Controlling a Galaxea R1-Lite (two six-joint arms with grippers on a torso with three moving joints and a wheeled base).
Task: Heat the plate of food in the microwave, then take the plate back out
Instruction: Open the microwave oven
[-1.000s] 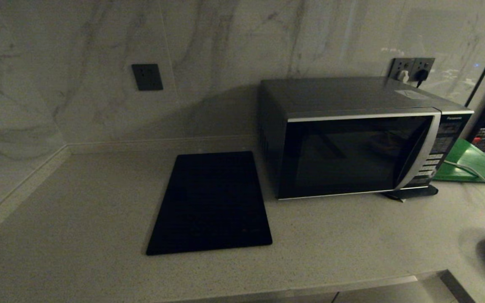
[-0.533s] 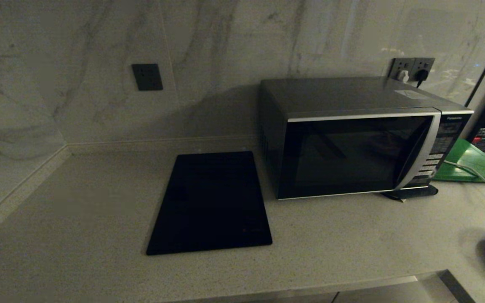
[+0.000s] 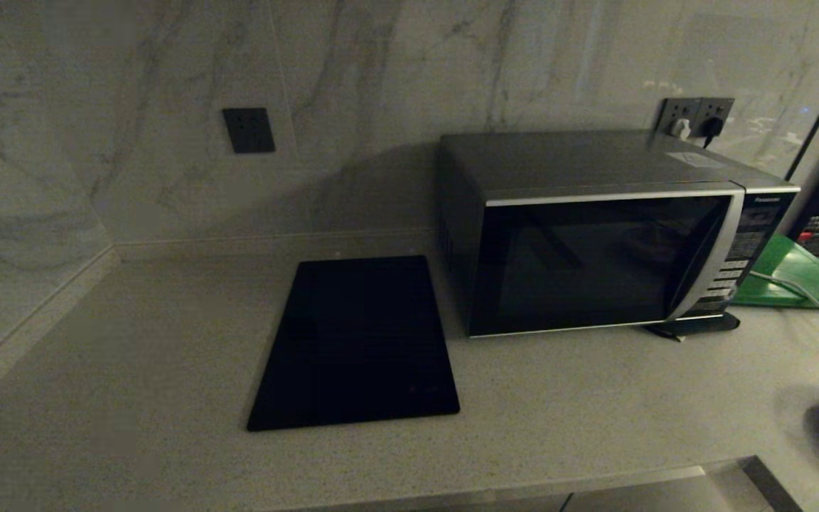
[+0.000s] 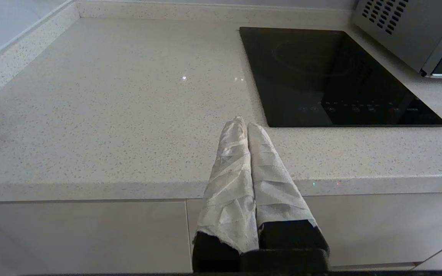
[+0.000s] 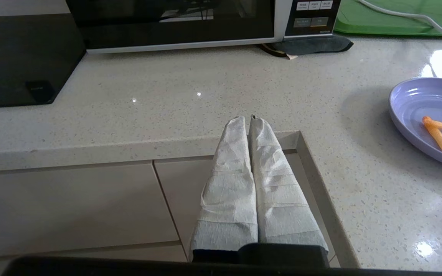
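Nothing moved since the earlier frames. Left gripper [image 4: 244, 124], white-wrapped fingers pressed together, hangs off the speckled stone counter [image 4: 109, 107] edge; flat black glass cooktop slab [image 4: 332, 76] ahead and to its right. Right gripper [image 5: 248, 120], fingers also together and holding nothing, sits at the counter edge. Black boxy microwave with dark glass door [image 3: 594, 242] stands shut, well ahead of it. Lilac-pink plate with orange food sticks [image 5: 428, 111] rests on the counter to its right, apart.

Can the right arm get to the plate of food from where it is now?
Probably yes. The right gripper hangs shut over the counter's front edge, and the plate of food lies uncovered on the counter with nothing standing between them.
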